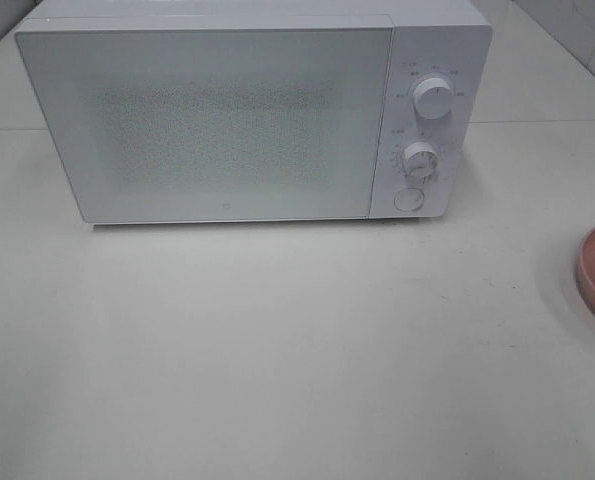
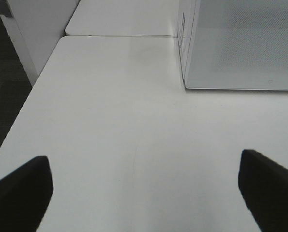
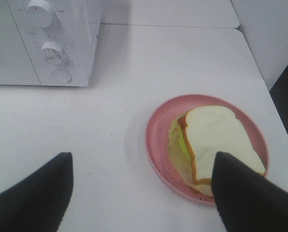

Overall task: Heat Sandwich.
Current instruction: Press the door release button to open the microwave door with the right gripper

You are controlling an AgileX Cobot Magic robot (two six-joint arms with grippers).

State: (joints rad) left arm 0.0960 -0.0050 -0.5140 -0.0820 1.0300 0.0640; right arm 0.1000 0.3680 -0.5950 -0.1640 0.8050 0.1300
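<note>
A closed white box-shaped microwave stands on a pale worktop. The small white-bread sandwich with green filling lies on a round pink plate right of the microwave, below the right end effector, spread wide and empty; the left end effector is also spread wide

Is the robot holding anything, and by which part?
Nothing. The left gripper and right gripper are both open and empty; the sandwich lies on its plate.
</note>
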